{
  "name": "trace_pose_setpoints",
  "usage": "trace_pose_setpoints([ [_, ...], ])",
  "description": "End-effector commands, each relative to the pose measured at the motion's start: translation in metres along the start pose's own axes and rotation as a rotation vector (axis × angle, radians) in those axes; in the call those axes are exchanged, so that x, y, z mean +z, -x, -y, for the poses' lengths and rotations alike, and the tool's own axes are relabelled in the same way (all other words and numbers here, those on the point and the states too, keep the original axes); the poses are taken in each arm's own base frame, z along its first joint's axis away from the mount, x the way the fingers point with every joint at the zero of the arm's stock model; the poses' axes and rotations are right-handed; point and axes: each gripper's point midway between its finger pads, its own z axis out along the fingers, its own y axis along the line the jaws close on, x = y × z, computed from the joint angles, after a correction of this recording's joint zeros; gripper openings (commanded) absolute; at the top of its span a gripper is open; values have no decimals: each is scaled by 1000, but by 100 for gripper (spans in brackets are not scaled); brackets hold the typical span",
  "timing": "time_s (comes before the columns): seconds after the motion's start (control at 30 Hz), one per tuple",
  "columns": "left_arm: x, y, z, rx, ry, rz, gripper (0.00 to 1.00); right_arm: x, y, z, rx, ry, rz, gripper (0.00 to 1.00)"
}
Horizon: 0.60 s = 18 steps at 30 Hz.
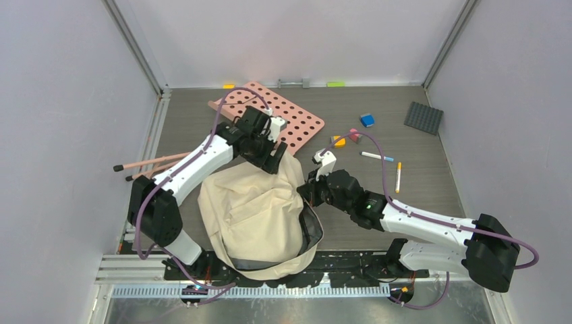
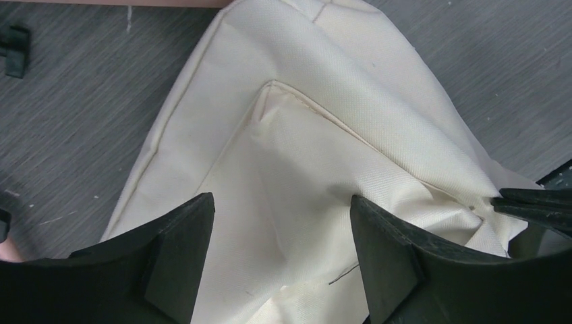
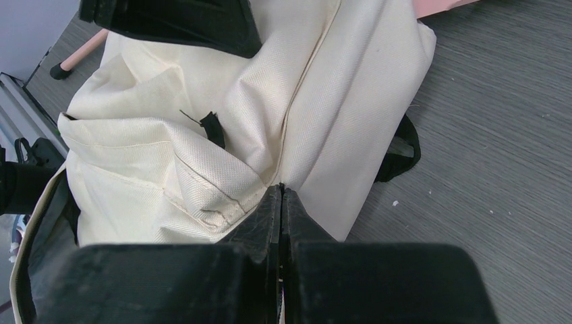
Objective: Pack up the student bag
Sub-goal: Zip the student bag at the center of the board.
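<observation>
The student bag (image 1: pixel 249 209), cream fabric with a grey lining showing at its right edge, lies slumped between the two arm bases. My left gripper (image 1: pixel 270 158) hovers at the bag's far end, open. In the left wrist view its gripper (image 2: pixel 280 223) straddles a raised fold of the student bag (image 2: pixel 324 101) without pinching it. My right gripper (image 1: pixel 307 192) is at the bag's right edge. Seen from the right wrist, this gripper (image 3: pixel 280 189) is shut, its tips pinching a seam of the student bag (image 3: pixel 168 135). A black zipper pull (image 3: pixel 214 128) lies on the cloth.
A pink perforated board (image 1: pixel 276 115) lies behind the bag, under the left arm. Pink rods (image 1: pixel 145 164) rest at the left. To the right are small coloured blocks (image 1: pixel 344 138), a blue block (image 1: pixel 367 120), two markers (image 1: pixel 376 156), and a dark grey studded plate (image 1: pixel 423 117).
</observation>
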Motion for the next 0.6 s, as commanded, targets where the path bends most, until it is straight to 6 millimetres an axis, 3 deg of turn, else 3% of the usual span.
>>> trace_pose_setpoints([
  [0.0,10,-11,17,-43,-103,-37,71,-3,20,-16,-1,49,62,1],
  [0.07,14,-16,21,-59,-129,-71,59,-4,23,-13,-9,33,68,1],
  [0.2,17,-17,24,-77,-143,-102,21,-6,29,-7,-11,-5,91,3],
  [0.3,17,-17,20,-72,-122,-99,3,-12,29,-1,-24,-40,73,4],
  [0.57,16,-15,2,-96,-31,-87,0,-27,19,15,-35,-109,41,4],
])
